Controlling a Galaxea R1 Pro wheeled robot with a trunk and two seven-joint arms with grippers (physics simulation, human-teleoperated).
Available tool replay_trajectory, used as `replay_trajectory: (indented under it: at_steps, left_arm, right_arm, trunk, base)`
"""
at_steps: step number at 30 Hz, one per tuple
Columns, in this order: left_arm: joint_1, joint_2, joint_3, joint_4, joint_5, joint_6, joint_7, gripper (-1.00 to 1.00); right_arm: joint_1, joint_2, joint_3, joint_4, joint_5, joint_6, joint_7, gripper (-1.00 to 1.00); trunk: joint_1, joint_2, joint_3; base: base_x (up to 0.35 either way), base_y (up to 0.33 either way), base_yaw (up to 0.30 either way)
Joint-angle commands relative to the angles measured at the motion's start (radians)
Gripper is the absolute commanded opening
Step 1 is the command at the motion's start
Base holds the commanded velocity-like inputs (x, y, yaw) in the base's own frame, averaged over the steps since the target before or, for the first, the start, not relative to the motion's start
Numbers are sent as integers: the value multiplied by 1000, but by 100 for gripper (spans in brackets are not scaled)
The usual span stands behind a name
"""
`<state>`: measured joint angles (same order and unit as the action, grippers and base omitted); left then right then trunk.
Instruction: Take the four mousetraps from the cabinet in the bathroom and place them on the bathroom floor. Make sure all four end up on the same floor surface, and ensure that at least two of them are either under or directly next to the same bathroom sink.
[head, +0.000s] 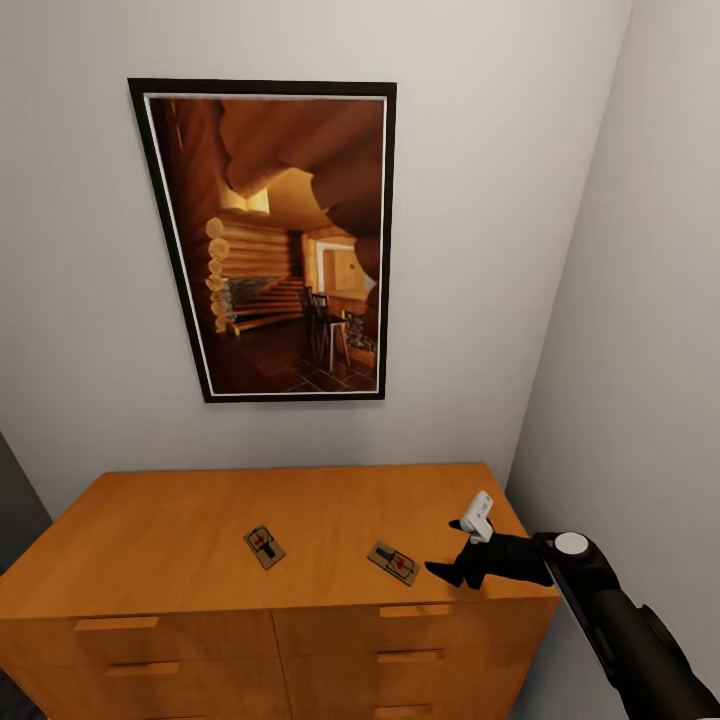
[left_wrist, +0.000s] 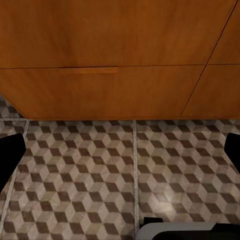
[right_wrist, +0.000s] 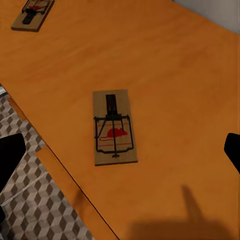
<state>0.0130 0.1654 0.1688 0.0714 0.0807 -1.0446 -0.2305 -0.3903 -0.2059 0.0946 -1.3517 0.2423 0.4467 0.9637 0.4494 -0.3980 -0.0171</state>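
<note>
Right pincer (head: 462, 549) wide open, empty, just beside the flat tan wooden mousetrap (right_wrist: 115, 128) ahead: light, stiff, thin; likely best pinched across the board's long edges.

Two tan mousetraps flat on orange-brown cabinet (head: 180, 530) top, well apart: left mousetrap (head: 264, 547) mid-top, right mousetrap (head: 393, 562) near front edge; cube-pattern bathroom floor (left_wrist: 100, 170) below.

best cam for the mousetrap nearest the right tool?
Right wrist view: the near mousetrap lies large and centred on the cabinet top, red mark and metal bar legible. In the head view it is small, just left of the right tool. The left wrist view faces drawer fronts and floor tiles.
</note>
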Motion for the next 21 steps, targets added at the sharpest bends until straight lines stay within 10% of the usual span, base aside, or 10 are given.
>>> replay_trajectory:
  at_steps: [1,21]
  left_arm:
    - [-1,0,3,2,8,-3,-10,100]
    - [-1,0,3,2,8,-3,-10,100]
  right_arm:
    - [-1,0,0,-1,5,3,4,100]
    - [-1,2,-39,1,-18,-4,25,100]
  trunk:
    - [1,-2,-2]
    - [1,-2,-10]
  base:
    - [0,0,0]
    - [0,0,0]
